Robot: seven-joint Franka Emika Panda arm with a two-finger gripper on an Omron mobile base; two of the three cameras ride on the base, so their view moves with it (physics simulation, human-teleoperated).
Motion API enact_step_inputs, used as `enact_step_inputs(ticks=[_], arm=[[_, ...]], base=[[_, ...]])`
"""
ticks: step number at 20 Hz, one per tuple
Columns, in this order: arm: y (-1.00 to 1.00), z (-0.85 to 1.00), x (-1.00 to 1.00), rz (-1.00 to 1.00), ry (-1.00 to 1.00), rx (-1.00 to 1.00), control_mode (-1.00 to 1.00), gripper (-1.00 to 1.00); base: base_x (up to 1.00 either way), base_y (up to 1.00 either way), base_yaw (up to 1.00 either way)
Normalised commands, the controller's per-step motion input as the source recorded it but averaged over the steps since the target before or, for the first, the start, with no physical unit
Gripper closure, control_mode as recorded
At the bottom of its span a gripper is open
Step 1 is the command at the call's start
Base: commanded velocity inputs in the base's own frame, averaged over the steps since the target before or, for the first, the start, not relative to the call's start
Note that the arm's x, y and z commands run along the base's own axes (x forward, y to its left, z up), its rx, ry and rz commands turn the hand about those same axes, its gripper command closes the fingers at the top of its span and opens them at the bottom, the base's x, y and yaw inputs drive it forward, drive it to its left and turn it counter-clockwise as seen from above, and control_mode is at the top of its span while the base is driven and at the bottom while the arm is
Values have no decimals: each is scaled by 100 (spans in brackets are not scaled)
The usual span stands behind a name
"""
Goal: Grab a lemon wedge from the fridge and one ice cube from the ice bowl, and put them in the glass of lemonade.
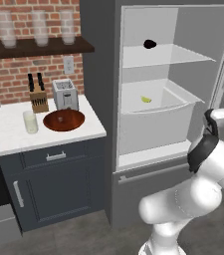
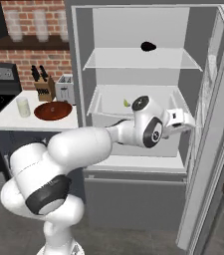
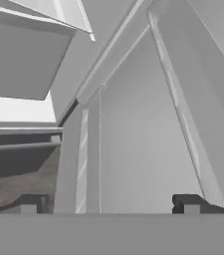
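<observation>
Right base view shows the end effector (image 2: pixel 190 121) at the right side of the open fridge (image 2: pixel 203 64), near the door's hinge edge, its fingers spread wide and empty. The lemon wedge (image 2: pixel 126 103) lies on the lower shelf, on top of the white drawer, off to the end effector's left and a little deeper in. The dark round lump (image 2: pixel 148 47) sits on the shelf above it. Far to the left of the end effector, on the surface (image 1: pixel 91 124), stand the glass of lemonade (image 1: pixel 30 122) and the ice bowl (image 1: pixel 63 120), just beside each other.

Risks, as I judge them: the wedge is tiny and lies on the shelf over the drawer, so a reach from here could clip that shelf or the shelf above, or close on nothing. The hand is close to the door, and a wide swing might knock against it. The dark lump could be mistaken for the target.

Count: one lemon wedge, one dark lump, one ice bowl, one glass of lemonade, one toaster (image 1: pixel 65 93), one knife block (image 1: pixel 38 97), three frosted glasses (image 1: pixel 36 27) on the wall shelf.
</observation>
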Motion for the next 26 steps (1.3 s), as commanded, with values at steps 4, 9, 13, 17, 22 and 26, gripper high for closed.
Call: enact_step_inputs(ticks=[4, 9, 13, 17, 22, 26], arm=[[31, 3, -57, 10, -16, -14, -100, -100], [100, 44, -23, 9, -22, -16, -100, -100], [100, 81, -14, 4, -30, -4, -100, -100], [100, 41, -21, 0, -24, 0, -100, -100], [100, 44, -17, 0, -16, 6, -100, -100], [100, 41, -13, 0, -1, 23, -100, -100]], base=[[0, 0, 0], [0, 0, 0], [0, 0, 0], [0, 0, 0], [0, 0, 0], [0, 0, 0]])
